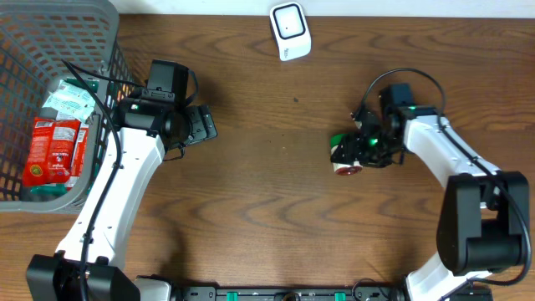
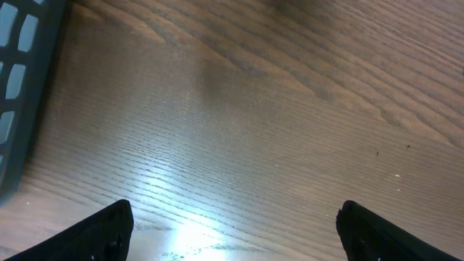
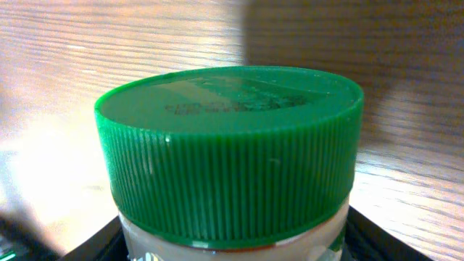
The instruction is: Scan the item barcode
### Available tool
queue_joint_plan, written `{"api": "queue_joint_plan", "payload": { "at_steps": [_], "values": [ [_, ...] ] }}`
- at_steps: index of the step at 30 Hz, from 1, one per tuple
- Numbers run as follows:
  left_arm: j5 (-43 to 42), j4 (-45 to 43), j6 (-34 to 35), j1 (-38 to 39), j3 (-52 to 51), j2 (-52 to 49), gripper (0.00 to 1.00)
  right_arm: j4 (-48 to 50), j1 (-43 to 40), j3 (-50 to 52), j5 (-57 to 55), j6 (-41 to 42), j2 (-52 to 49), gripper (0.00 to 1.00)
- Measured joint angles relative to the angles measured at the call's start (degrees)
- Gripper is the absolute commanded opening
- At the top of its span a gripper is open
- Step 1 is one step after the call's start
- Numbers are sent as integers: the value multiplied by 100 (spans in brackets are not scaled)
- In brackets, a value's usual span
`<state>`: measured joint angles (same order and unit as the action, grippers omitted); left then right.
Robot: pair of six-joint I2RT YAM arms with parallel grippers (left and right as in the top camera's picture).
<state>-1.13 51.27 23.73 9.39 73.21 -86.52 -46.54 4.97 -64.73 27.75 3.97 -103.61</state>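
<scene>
Green-lidded and ribbed at the top, the pale jar [image 3: 228, 181] is clamped in the right gripper [image 1: 355, 152], right of the middle of the wooden table [image 1: 276, 226], with that arm folded back to the near right corner. The left gripper [image 2: 232, 233] hangs wide open over bare wood beside the grey plastic basket [image 1: 100, 25] holding red packets [image 1: 52, 150]. A white barcode scanner [image 1: 290, 32] lies at the far edge, with open tabletop between.

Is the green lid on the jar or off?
On: in the right wrist view the green lid covers the top of the jar.
</scene>
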Motion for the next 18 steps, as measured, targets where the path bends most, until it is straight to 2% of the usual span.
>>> {"api": "queue_joint_plan", "payload": {
  "at_steps": [8, 11, 18],
  "values": [
    [0, 0, 2, 0, 0, 0, 91, -166, -389, 7, 649, -173, 531, 49],
    [0, 0, 2, 0, 0, 0, 91, -92, -428, 7, 857, -199, 553, 48],
    [0, -2, 2, 0, 0, 0, 90, 138, -654, 7, 1829, -203, 555, 51]
  ]
}}
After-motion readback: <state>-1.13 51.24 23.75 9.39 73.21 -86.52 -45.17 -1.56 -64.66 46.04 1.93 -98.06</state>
